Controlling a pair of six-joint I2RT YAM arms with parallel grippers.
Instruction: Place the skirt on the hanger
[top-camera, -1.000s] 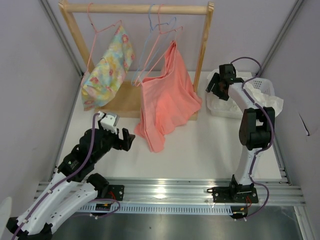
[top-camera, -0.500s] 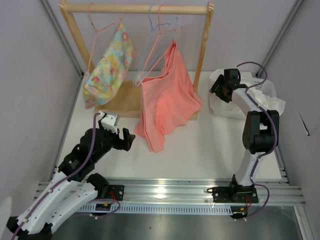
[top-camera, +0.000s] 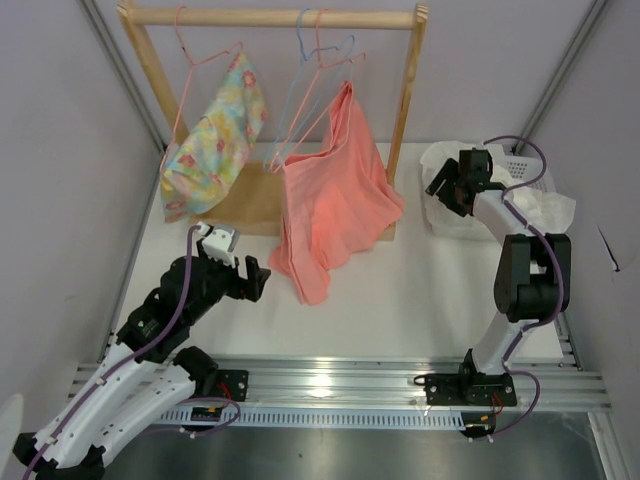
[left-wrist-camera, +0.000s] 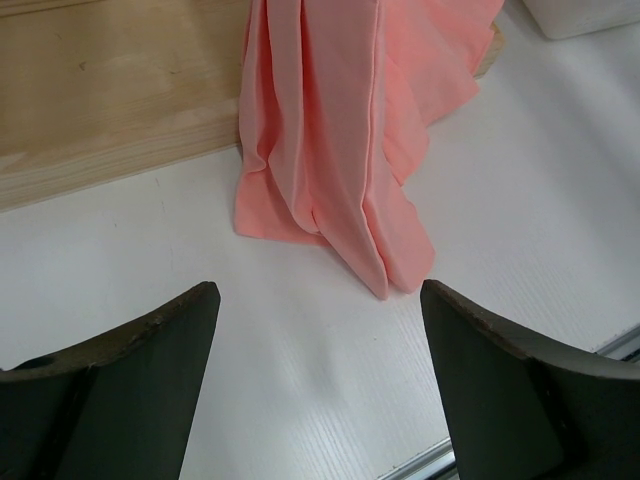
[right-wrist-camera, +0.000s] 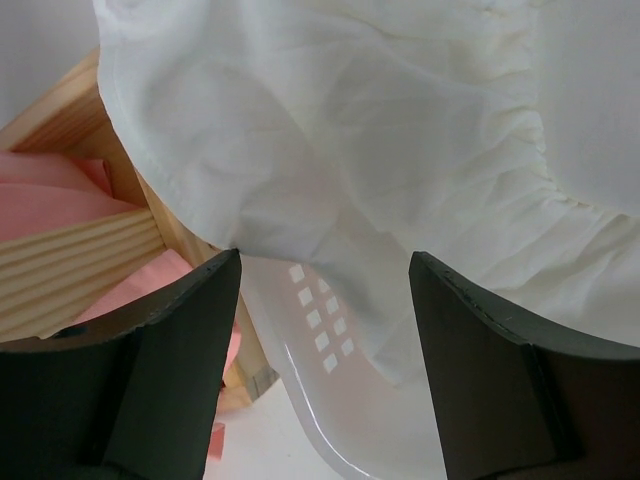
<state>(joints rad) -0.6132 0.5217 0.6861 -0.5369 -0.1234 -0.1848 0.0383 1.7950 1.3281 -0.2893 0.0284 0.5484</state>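
The white skirt (top-camera: 540, 208) lies in and over the white basket (top-camera: 448, 216) at the back right; up close in the right wrist view it shows as thin gathered fabric (right-wrist-camera: 400, 130) draped over the basket rim (right-wrist-camera: 310, 340). My right gripper (top-camera: 447, 186) is open and empty, just above the basket's left side, jaws either side of the draped cloth edge. The light blue wire hanger (top-camera: 300, 85) hangs empty on the wooden rail between pink hangers. My left gripper (top-camera: 250, 280) is open and empty, well above the table, near the salmon garment's hem (left-wrist-camera: 330, 190).
A wooden rack (top-camera: 275, 17) stands at the back with a floral yellow-green garment (top-camera: 212, 140) and a salmon-pink garment (top-camera: 335, 190) on pink hangers. The rack's wooden base (left-wrist-camera: 110, 100) lies ahead of the left gripper. Grey walls close in both sides.
My right gripper has moved right and slightly nearer, over the basket with the skirt. The left arm has not moved.
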